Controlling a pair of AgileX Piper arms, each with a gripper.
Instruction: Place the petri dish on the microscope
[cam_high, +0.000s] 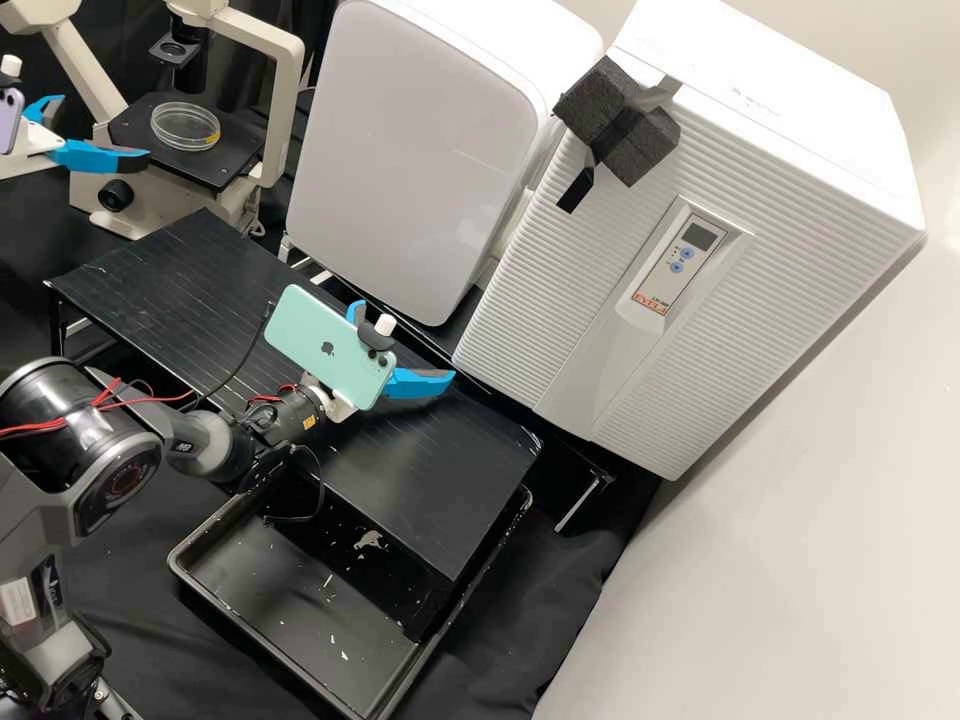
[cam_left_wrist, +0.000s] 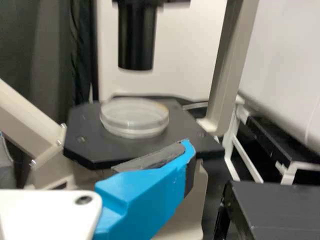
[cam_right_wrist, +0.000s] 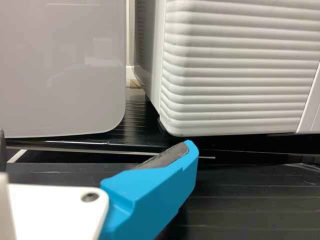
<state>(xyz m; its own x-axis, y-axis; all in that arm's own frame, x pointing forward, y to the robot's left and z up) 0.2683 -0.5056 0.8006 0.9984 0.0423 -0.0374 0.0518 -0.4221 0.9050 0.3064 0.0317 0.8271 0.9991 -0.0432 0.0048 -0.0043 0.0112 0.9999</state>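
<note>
Well, from my end, the high view has the petri dish (cam_high: 186, 127) lying flat on the stage of the microscope (cam_high: 165, 198). The left gripper (cam_high: 104, 128) is just beside the microscope, its blue fingers spread wide with nothing between them. The right gripper (cam_high: 405, 341) is well apart from the microscope, over the black rack (cam_high: 150, 280), fingers also wide and holding nothing. I judge the placing to be done, bar the retreat. The dish reads as clear, round and shallow, with doubled rims and a small yellow patch at its edge.

In the left wrist view, I see the dish level on the microscope's dark stage, below the black tube (cam_left_wrist: 137, 40); its wall is pale and see-through. I can't tell whether it sits exactly under the optics. The near blue finger is apart from it, so my next move should be a slow draw away from the microscope, fingers kept wide, without clipping the rim or the stage.

In the right wrist view, the right gripper's blue finger is before the ribbed white unit (cam_right_wrist: 240, 70), well apart from the microscope. I'd leave that arm parked; this step needs nothing from it.
</note>
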